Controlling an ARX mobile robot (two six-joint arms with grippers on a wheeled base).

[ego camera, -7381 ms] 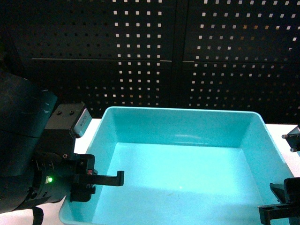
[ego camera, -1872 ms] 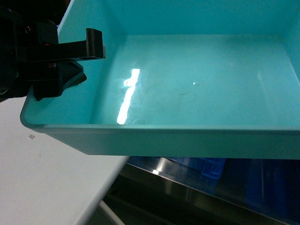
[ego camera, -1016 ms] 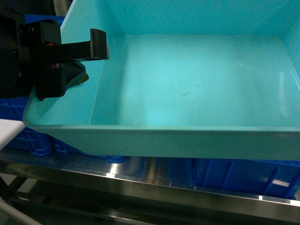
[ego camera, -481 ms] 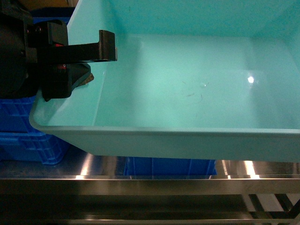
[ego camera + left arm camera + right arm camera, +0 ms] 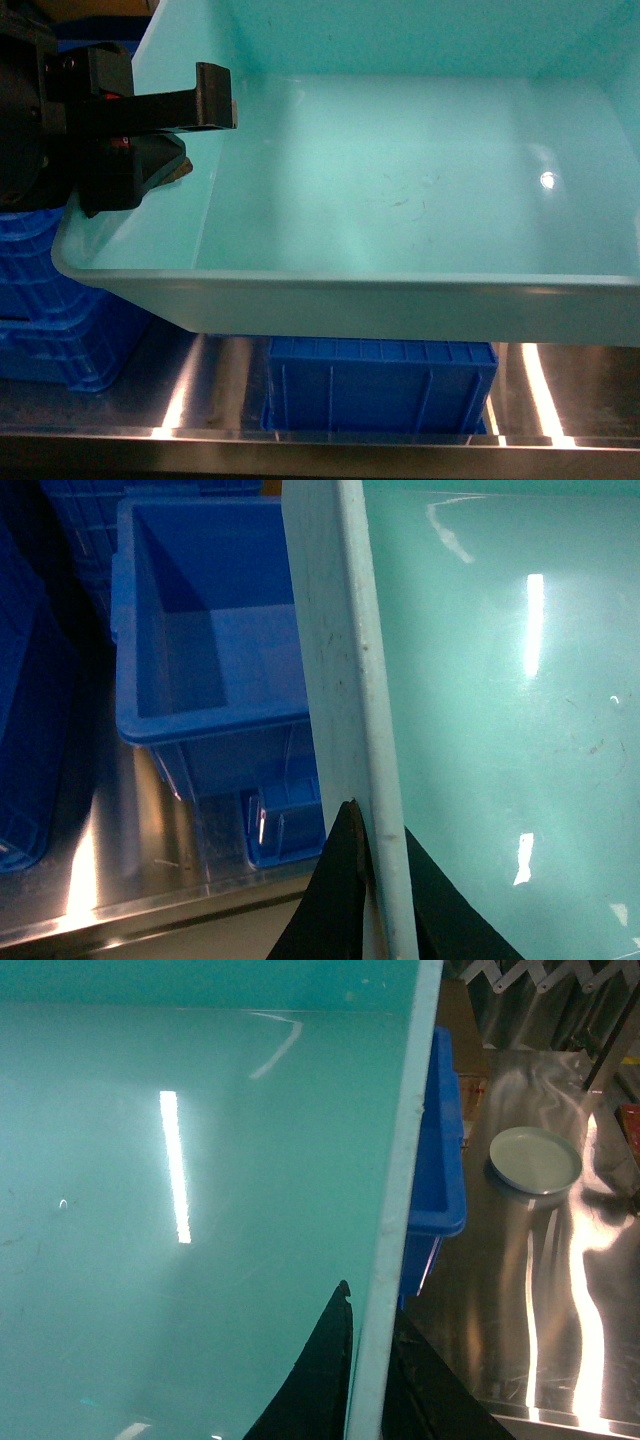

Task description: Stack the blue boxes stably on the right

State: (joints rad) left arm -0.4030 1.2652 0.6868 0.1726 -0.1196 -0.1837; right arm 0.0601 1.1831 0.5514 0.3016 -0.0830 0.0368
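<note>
One of the blue boxes [image 5: 400, 180], a shallow light turquoise tub, hangs in the air and fills most of the head view. My left gripper [image 5: 185, 130] is shut on its left rim, one finger inside the wall and one outside. In the left wrist view the gripper [image 5: 385, 880] straddles the pale rim of the blue box [image 5: 500, 730]. The right wrist view shows my right gripper [image 5: 372, 1360] shut the same way on the right rim of the blue box [image 5: 200, 1210]. The right gripper is outside the head view. The box is empty.
A steel shelf [image 5: 200, 400] lies under the tub. On it stand dark blue crates, one below the tub's middle [image 5: 380, 385] and a stack at the left [image 5: 50, 320]. An open crate [image 5: 210, 630] sits beside the left rim. A pale round dish [image 5: 536, 1160] rests on steel at the right.
The tub stays gripped on both rims. The background has swung from the white table to the steel shelf. A dark blue crate now sits under the tub's middle.
</note>
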